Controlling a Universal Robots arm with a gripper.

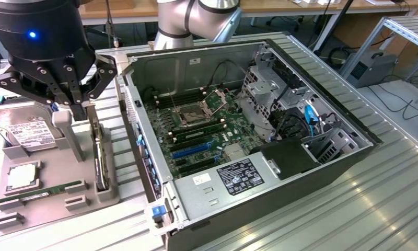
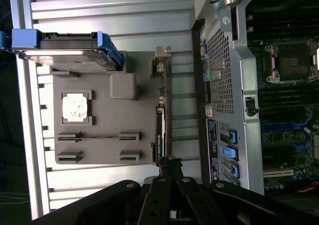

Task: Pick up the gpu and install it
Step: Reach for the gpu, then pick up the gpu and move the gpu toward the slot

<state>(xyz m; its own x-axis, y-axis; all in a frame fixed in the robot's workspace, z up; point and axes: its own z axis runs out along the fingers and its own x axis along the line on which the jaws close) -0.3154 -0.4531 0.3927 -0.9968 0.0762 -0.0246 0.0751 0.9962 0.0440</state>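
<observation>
The gpu point(image 1: 100, 157) stands on its long edge in a slot along the right side of the grey parts holder point(image 1: 56, 209), next to the open computer case point(image 1: 348, 162). In the wrist view the gpu point(image 2: 160, 120) is a thin dark strip with its silvery bracket point(image 2: 160, 60) at the far end. My gripper point(image 1: 82, 106) hangs well above the holder, over the gpu's end nearest the wrist. Its fingers point(image 2: 175, 171) are shut tip to tip with nothing between them, clear of the card.
On the holder lie a hard drive point(image 1: 27, 130) with blue rails, a CPU point(image 1: 22, 175) and a green memory stick point(image 1: 42, 192); a grey post point(image 1: 69, 136) rises beside the gpu. The case's motherboard point(image 1: 195, 130) lies exposed, with blue expansion slots point(image 1: 192, 149).
</observation>
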